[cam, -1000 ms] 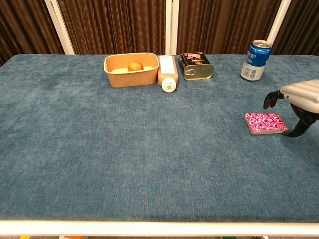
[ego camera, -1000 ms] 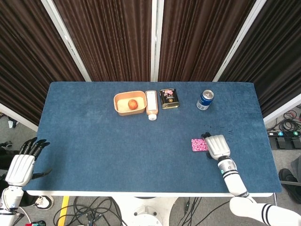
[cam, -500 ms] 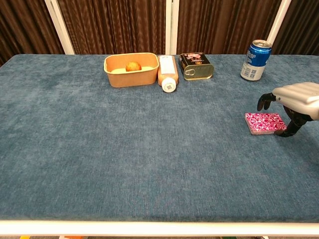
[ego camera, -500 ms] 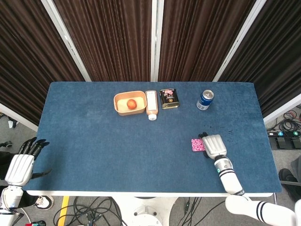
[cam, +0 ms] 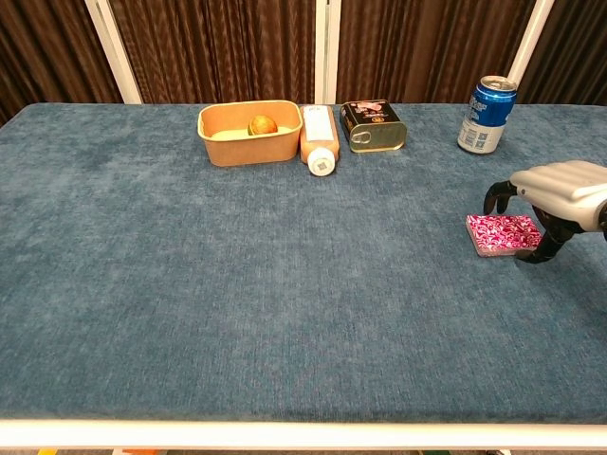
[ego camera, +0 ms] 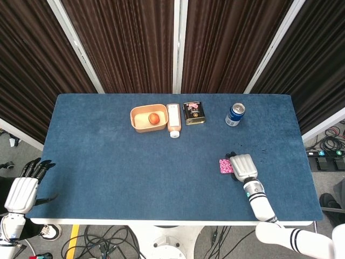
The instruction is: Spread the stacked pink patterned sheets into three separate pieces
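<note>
The stack of pink patterned sheets (ego camera: 225, 165) (cam: 500, 233) lies flat on the blue table (ego camera: 135, 172), right of centre and towards the front. My right hand (ego camera: 243, 167) (cam: 558, 190) arches over the stack's right end. Its fingertips (cam: 493, 199) hang just behind the stack, and the thumb curls down at the front right corner. I cannot tell whether it touches the sheets, and nothing is lifted. My left hand (ego camera: 21, 192) hangs off the table's front left corner with its fingers stretched out and empty. The chest view does not show it.
Along the back stand an orange bowl (ego camera: 139, 123) (cam: 237, 147) with a round fruit (ego camera: 154, 117) in it, a lying bottle (ego camera: 173, 120) (cam: 319, 139), a dark tin (ego camera: 193, 113) (cam: 372, 125) and a blue can (ego camera: 235, 114) (cam: 487, 115). The table's front edge runs close behind my right wrist.
My right hand has slid left, from beside the stack to over its right end, with the fingers curling closer around it. The fruit has shifted slightly in the bowl. The left hand barely moved.
</note>
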Controlling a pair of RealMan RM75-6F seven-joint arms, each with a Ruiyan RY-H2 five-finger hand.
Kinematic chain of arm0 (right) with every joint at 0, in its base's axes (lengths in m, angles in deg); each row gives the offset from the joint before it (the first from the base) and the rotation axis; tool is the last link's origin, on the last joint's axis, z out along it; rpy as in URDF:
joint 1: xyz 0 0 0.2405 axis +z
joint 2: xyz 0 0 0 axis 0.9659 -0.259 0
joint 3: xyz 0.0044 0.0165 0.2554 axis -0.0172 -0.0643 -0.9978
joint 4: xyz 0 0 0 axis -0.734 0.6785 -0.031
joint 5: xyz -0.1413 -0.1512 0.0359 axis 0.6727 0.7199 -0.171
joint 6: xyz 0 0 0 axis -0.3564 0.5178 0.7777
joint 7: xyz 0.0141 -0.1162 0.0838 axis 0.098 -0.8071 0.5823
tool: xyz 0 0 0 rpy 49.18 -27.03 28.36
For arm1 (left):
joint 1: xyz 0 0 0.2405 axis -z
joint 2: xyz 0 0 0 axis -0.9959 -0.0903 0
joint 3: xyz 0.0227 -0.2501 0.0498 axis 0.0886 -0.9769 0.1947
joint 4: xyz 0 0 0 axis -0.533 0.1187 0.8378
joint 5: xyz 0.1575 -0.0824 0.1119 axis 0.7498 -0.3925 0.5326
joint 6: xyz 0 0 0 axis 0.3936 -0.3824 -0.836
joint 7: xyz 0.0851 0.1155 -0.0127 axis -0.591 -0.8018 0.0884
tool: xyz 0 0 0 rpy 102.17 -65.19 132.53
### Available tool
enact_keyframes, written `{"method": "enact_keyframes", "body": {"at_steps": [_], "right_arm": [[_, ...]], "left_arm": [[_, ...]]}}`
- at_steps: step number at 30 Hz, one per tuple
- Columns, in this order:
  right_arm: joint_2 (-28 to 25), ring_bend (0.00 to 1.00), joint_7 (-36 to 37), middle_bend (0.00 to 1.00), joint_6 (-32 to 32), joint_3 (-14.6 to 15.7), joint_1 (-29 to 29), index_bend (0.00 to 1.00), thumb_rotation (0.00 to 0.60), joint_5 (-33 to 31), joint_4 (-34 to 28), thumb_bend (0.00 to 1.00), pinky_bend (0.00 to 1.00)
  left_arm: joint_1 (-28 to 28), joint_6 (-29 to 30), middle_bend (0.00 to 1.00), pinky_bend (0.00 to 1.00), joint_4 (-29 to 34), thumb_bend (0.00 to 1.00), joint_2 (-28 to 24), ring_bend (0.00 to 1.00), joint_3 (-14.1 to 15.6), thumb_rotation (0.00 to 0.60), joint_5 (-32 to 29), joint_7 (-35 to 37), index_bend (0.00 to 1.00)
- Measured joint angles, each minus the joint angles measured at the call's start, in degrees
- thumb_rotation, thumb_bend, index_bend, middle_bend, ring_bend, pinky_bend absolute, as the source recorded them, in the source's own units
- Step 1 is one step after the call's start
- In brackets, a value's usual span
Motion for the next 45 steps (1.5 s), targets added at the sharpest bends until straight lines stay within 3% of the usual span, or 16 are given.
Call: {"method": "enact_keyframes", "body": {"at_steps": [17,29,45], "right_arm": [[0.8,0.65,-0.5,0.30,1.0,0.6,0.7,0.28,0.600,-1.5,0.4,0.21,0.71],[1.1,0.65,-0.5,0.36,1.4,0.8,1.1,0.37,0.600,-1.7,0.7,0.23,0.71],[0.3,0.65,0.8,0.37,2.6,0.6,0.9,0.38,0.600,-0.5,-0.2,0.23,0.71]], "left_arm": [[-0.2,0.3,0.13,0.10,-0.1,0.00,-0.1,0.04,-0.2,0.600,-0.1,1.1,0.18],[-0.1,-0.1,0.13,0.10,-0.1,0.00,-0.2,0.04,-0.1,0.600,-0.3,1.3,0.18],[-0.2,-0.3,0.13,0.10,-0.2,0.00,-0.2,0.04,-0.1,0.600,-0.3,1.4,0.18]]}}
